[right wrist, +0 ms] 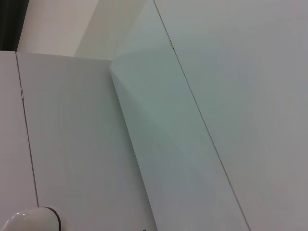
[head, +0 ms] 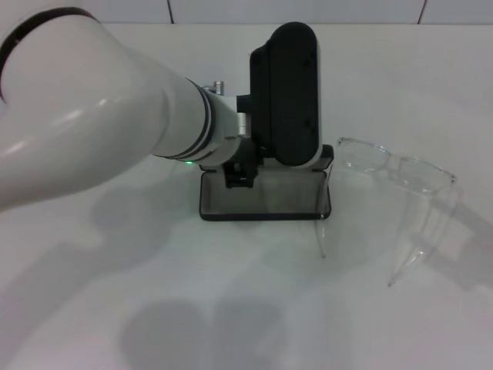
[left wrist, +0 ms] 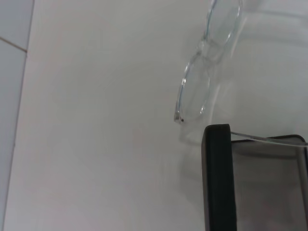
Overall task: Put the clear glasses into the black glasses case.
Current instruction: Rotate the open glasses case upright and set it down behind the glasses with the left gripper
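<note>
Filling the head view's near left, the left arm (head: 85, 116) reached to the black glasses case (head: 266, 193), its left gripper (head: 240, 171) at the open tray; whether the fingers gripped anything I could not tell. Beyond the gripper's right lay the clear glasses (head: 397, 173), unfolded on the table (head: 231, 308), one arm touching the case. Nothing was packed, I judged. Only the left wrist view showed the lenses (left wrist: 195, 91) close. No right gripper showed.

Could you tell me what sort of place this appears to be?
Probably a lab or test bench set up for robot trials rather than a home: a plain white table holds only the black glasses case, open, and the clear glasses beside it, with white panelled walls behind.
</note>
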You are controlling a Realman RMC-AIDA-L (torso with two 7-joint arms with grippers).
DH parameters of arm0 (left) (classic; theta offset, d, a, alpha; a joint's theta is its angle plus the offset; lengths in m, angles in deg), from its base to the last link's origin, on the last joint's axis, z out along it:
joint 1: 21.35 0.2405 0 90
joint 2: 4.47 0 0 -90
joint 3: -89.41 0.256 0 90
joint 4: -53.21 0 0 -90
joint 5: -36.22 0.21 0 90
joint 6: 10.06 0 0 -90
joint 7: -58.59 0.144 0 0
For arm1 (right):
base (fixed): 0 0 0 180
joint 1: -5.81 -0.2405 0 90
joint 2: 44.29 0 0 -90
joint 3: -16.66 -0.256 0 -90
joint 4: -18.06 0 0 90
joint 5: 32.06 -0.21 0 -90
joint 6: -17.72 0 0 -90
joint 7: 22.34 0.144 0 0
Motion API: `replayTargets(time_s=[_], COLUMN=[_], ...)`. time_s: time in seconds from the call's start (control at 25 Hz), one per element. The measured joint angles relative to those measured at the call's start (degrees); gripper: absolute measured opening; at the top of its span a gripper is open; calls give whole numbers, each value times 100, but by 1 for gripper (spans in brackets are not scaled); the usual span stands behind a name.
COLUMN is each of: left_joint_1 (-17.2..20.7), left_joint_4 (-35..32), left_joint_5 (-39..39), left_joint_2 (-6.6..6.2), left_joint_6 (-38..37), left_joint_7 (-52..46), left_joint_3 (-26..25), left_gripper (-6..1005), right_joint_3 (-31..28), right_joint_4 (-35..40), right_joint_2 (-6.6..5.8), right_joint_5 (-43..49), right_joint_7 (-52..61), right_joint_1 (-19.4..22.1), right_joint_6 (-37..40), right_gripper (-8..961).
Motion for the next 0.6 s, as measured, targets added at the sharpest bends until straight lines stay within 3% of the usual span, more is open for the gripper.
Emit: replayTargets(time_s=[0.28, 0.6], left_joint_1=[2, 62], left_joint_4=[37, -25], left_joint_5=[-7, -10], left_joint_2=[0, 0], left_joint_6=[118, 148], left_joint_7=[-11, 11], left_joint_3=[14, 37], left_gripper=[219, 407], right_joint_3=[1, 1], right_joint_4=[0, -1], right_joint_2=[0, -34], right_joint_5=[0, 38], right_joint_7=[-44, -2], right_joint_1=[6, -43], right_joint_6=[4, -26], right_gripper=[737, 724])
